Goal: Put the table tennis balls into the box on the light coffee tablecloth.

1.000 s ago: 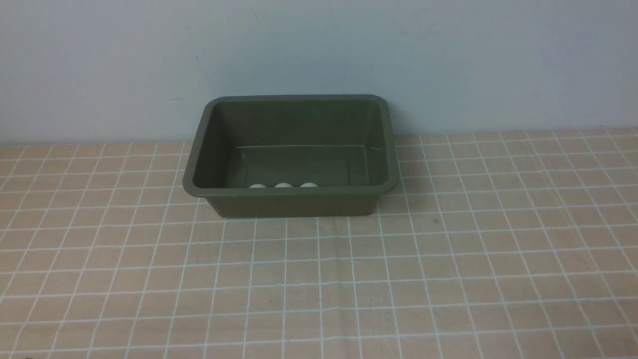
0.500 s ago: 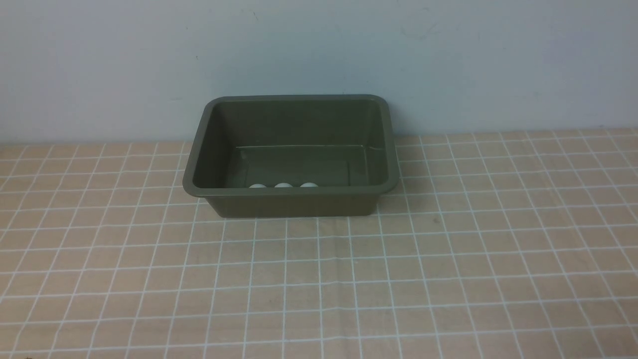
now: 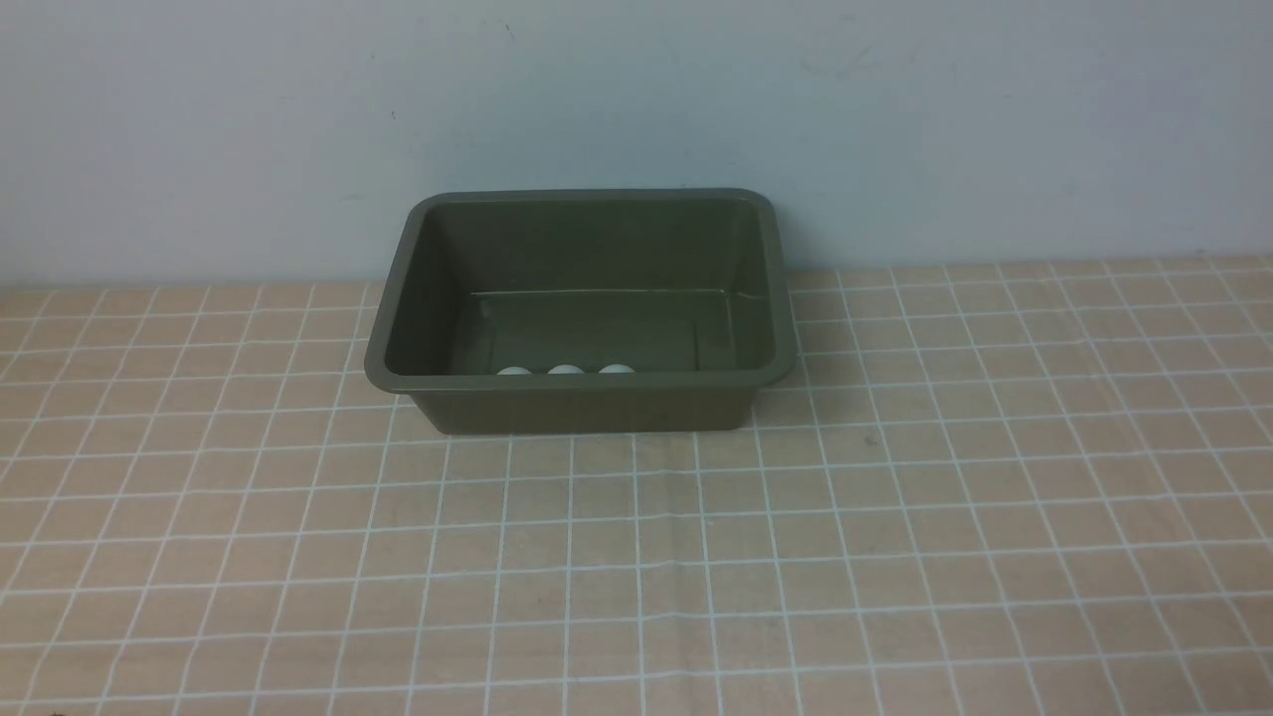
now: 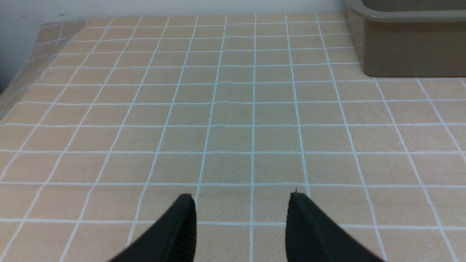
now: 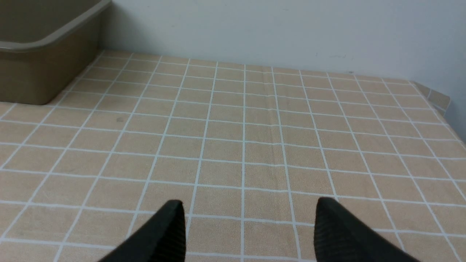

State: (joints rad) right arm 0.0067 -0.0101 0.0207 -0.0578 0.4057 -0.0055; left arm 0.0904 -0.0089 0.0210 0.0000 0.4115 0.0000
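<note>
The olive-green box (image 3: 581, 408) stands on the light coffee tablecloth (image 3: 636, 557) near the back wall. Three white table tennis balls (image 3: 565, 370) lie in a row inside it against its near wall, only their tops showing. Neither arm appears in the front view. In the left wrist view my left gripper (image 4: 240, 198) hovers over bare cloth, its black fingers apart with nothing between them, and the box (image 4: 411, 47) is far off. My right gripper (image 5: 249, 205) is open wider over bare cloth, also empty, with the box (image 5: 32, 69) well away.
A pale wall rises right behind the box. The cloth's left edge (image 4: 22, 72) droops off the table in the left wrist view, and its right corner (image 5: 437, 98) shows in the right wrist view. A lengthwise crease (image 5: 271, 120) runs through the cloth.
</note>
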